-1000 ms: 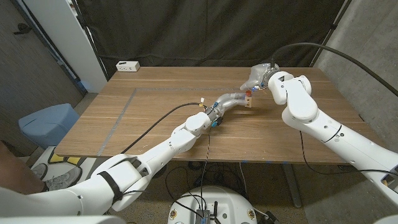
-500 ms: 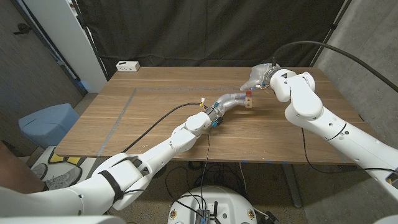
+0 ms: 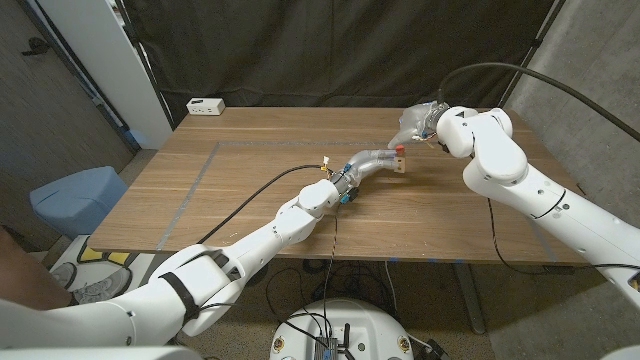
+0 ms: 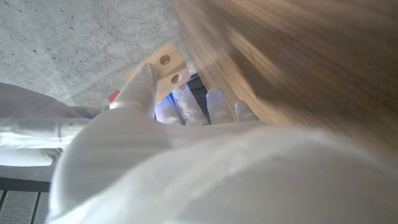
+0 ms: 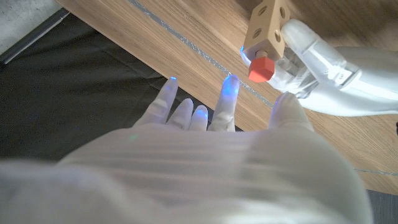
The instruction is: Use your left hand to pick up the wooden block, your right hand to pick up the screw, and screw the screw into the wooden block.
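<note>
My left hand (image 3: 372, 161) holds the small pale wooden block (image 3: 400, 164) just above the table's far middle. The left wrist view shows the block (image 4: 165, 65) with two round holes, pinched by that hand (image 4: 186, 155). A red-headed screw (image 3: 399, 150) sticks out of the block's end; in the right wrist view the screw (image 5: 261, 68) sits in the block (image 5: 266, 25), with the left hand (image 5: 323, 56) beside it. My right hand (image 3: 412, 122) hovers just behind the block with fingers spread and holds nothing. The same hand (image 5: 205, 155) stays clear of the screw.
A white power strip (image 3: 206, 105) lies at the table's far left corner. A black cable (image 3: 250, 195) runs along my left arm over the wooden table (image 3: 250, 150). A black curtain hangs behind the table's far edge. A blue bin (image 3: 75, 195) stands left of the table.
My right arm has swung a little to the right and back, and its hand has edged slightly away from the block. Left hand, block and screw stay put.
</note>
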Tool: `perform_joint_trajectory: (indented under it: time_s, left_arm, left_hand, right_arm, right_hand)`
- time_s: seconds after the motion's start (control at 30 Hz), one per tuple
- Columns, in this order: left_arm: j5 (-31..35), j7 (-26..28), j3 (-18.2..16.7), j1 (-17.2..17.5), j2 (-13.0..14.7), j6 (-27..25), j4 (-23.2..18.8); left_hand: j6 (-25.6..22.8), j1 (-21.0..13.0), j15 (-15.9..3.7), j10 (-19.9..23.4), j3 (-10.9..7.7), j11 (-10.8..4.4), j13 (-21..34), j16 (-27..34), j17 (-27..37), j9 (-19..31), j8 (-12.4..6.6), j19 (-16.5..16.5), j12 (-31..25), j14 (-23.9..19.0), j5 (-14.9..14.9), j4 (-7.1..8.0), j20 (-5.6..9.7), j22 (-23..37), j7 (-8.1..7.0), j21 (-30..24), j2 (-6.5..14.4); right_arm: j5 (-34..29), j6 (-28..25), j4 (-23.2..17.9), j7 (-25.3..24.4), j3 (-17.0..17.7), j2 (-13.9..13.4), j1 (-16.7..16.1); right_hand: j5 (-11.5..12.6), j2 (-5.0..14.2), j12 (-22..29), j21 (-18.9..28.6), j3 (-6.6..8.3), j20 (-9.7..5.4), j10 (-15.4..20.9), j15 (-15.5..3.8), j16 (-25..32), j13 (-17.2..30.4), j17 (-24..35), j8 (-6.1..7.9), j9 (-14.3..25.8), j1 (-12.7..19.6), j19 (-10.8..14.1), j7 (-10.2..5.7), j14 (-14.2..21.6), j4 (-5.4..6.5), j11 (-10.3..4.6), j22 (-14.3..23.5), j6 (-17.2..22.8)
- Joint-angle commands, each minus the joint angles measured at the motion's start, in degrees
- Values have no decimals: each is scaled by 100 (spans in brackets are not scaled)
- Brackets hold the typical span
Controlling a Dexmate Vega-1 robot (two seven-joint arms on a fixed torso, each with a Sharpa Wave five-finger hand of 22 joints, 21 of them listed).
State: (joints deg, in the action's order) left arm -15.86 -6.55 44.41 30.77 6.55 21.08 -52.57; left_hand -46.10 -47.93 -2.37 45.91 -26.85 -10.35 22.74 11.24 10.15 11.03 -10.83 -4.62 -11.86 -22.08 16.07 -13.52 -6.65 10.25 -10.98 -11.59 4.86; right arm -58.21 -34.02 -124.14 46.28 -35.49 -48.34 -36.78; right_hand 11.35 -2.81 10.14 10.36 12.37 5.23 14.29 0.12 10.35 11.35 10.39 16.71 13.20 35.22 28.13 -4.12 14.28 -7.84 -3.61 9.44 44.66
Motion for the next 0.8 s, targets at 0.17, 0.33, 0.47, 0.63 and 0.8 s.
perform_joint_trajectory:
  time_s: [0.17,0.33,0.47,0.63,0.8]
  left_arm:
    - [1,3,-6,-11,-11,10,30]
    - [-9,-1,-10,-8,-10,-4,21]
    - [-12,-10,-8,-19,-19,-2,42]
    - [-10,-14,-5,-35,-31,1,72]
    - [-13,-27,-1,-53,-56,14,114]
  left_hand:
    - [-369,356,-34,38,-512,1,3,11,2,26,-55,-33,-25,-50,38,463,4,33,327,-40,420]
    - [-367,358,-34,40,-514,7,3,13,3,27,-53,-36,-27,-53,37,461,10,33,321,-42,422]
    - [-375,361,-37,38,-514,6,4,14,3,27,-56,-34,-27,-54,36,460,7,32,324,-41,422]
    - [-366,363,-32,36,-521,5,4,14,3,27,-52,-36,-27,-52,37,462,2,32,328,-42,430]
    - [-366,368,-22,40,-522,-4,5,12,3,27,-52,-35,-29,-45,36,460,4,32,316,-41,427]
  right_arm:
    - [223,93,-28,318,-135,-130,253]
    - [182,109,7,381,-198,-124,323]
    - [152,116,22,422,-227,-121,352]
    - [70,112,45,495,-273,-111,390]
    - [28,110,57,491,-280,-92,380]
  right_hand:
    - [-34,-42,0,3,159,49,-236,-14,5,3,4,-81,16,442,-91,-78,-182,-206,-69,14,-249]
    - [-33,-72,21,11,282,56,-304,-38,23,1,5,-76,17,778,-102,-196,-227,-273,-170,12,-272]
    - [-30,-109,33,15,356,47,-335,-52,30,0,5,-71,16,995,-106,-283,-252,-289,-222,12,-281]
    - [-25,-131,37,20,442,26,-375,-92,35,-2,5,-56,16,1235,-100,-338,-279,-294,-297,11,-269]
    - [-14,-159,49,25,516,-3,-383,-101,43,-4,3,-29,17,1456,-90,-406,-281,-297,-327,11,-229]
